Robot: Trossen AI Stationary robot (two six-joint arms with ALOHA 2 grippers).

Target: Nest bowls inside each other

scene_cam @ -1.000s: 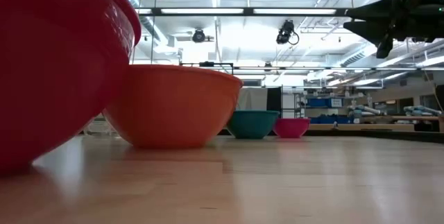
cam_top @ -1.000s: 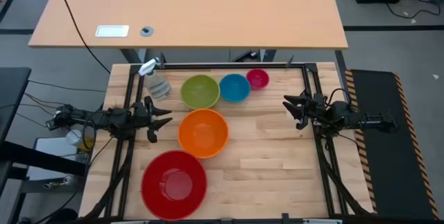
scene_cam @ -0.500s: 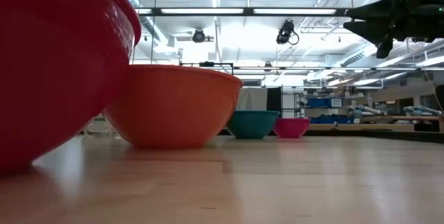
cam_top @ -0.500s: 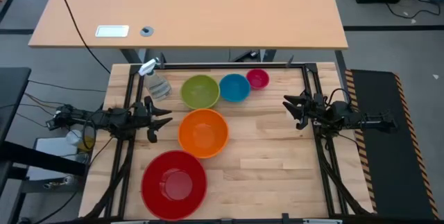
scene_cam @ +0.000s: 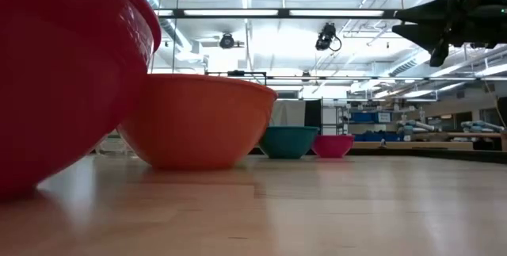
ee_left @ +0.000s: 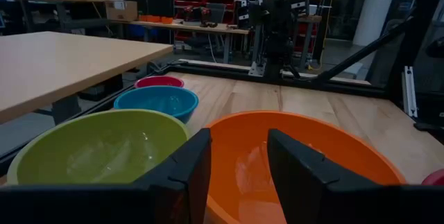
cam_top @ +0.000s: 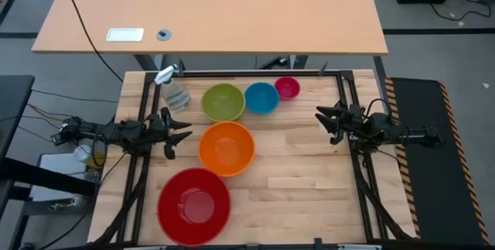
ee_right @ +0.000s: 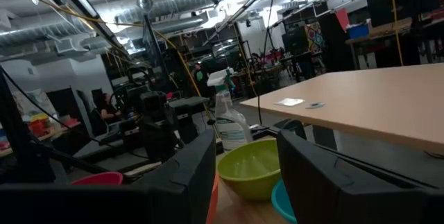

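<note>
Five bowls stand mouth up on the wooden table (cam_top: 294, 165), each on its own base and none inside another. The red one (cam_top: 193, 203) is nearest, and the orange one (cam_top: 227, 148) is behind it. Lime green (cam_top: 223, 101), blue (cam_top: 261, 97) and pink (cam_top: 287, 87) form a row at the far edge. My left gripper (cam_top: 184, 130) hovers level at the table's left side. It points at the orange bowl (ee_left: 312, 148), its fingers a narrow gap apart (ee_left: 239, 148). My right gripper (cam_top: 319, 118) hovers at the right side, also narrowly open (ee_right: 246, 148), with nothing between its fingers.
A clear spray bottle (cam_top: 174, 87) stands at the far left corner, beside the green bowl (ee_right: 253, 165). A black frame rail (cam_top: 255, 73) runs along the table's far edge. Bare wood lies between the orange bowl and my right gripper (scene_cam: 400, 30). A tan desk (cam_top: 216, 10) stands beyond.
</note>
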